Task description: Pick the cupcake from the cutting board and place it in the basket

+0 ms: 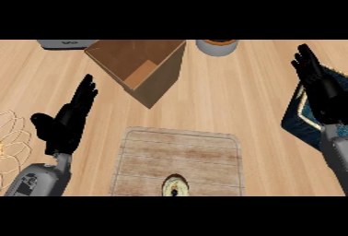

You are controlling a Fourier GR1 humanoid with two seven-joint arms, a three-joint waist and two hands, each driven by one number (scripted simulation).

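Head view shows a wooden counter (238,87) seen from above. On the near side lies a pale cutting board (180,156), and the cupcake (175,186) sits at its near edge, partly cut off by the lower border of the view. No hand touches it.

At the left, the left hand (68,122) is above the counter with straight fingers pointing away from the robot and the thumb spread to the side; it holds nothing. Just beside it, at the left border, a wire basket (14,138) is partly visible. At the right, the right hand (319,85) is also open, its fingers straight and pointing up, and it overlaps a dark blue box (302,122) with a light trim at the right border.

Far from the robot, an open cardboard box (146,69) lies on the counter, well apart from the board. Next to it stands a grey plant pot (217,47), and a grey object (65,44) shows at the top left, only partly.
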